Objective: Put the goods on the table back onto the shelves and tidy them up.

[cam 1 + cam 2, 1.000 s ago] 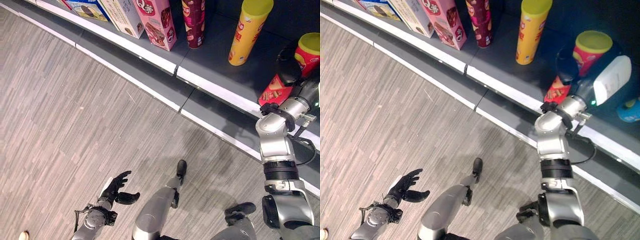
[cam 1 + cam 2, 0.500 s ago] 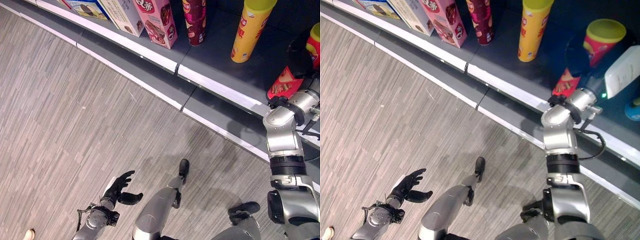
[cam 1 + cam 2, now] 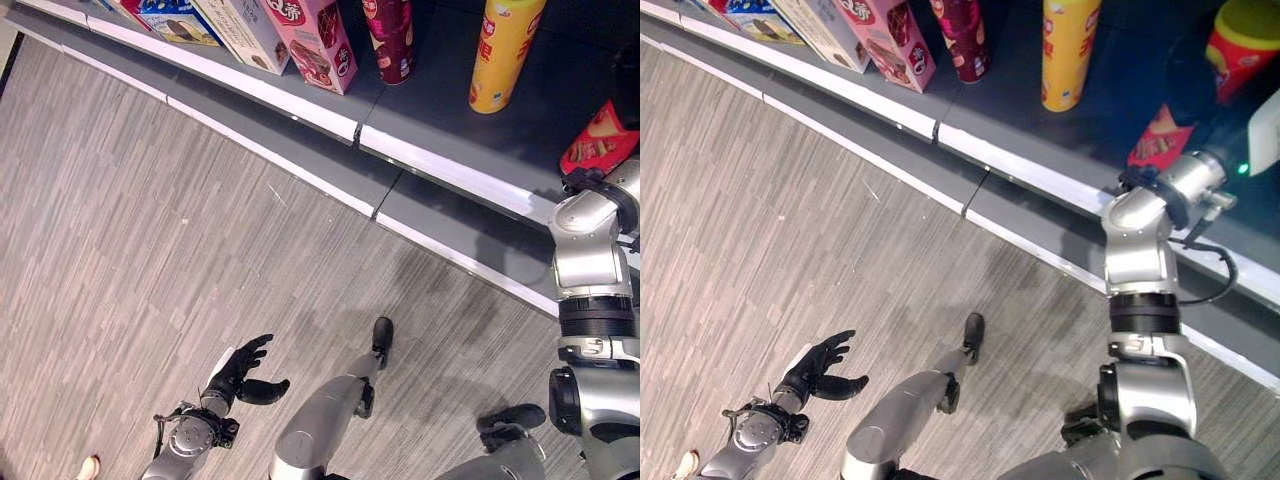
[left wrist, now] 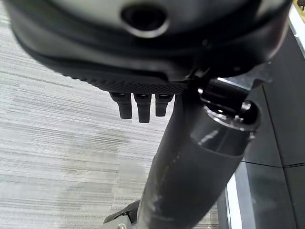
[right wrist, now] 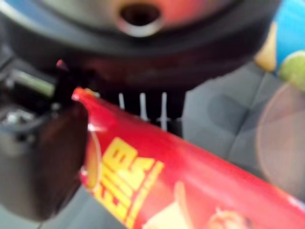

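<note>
The red cardboard snack tube with yellow print [image 5: 157, 191] is held in the right hand [image 5: 43, 157], whose dark thumb and fingers are curled round it, over the dark grey shelf board [image 3: 450, 110]. In the head views the tube's red end [image 3: 600, 140] shows tilted above the silver right wrist, at the right part of the shelf. Just beside it, further back, shows the tube's upper end with a yellow lid [image 3: 1245, 40]. More to the left on the same board stand a tall yellow snack tube [image 3: 500, 50], a dark red tube [image 3: 392, 40], a pink carton with pictures of chocolate cakes [image 3: 310, 40], a beige carton [image 3: 245, 30] and a blue-and-white box [image 3: 165, 20], all upright and near to one another. The shelf has a white front strip [image 3: 290, 95], and below it a lower grey ledge [image 3: 300, 165] with its own white edge runs diagonally across. In front of it lies a wide grey wood-pattern floor [image 3: 130, 230], bare and open. The left hand [image 3: 240, 372] hangs low over this floor, well apart from the shelf, with fingers spread and relaxed, holding nothing.
</note>
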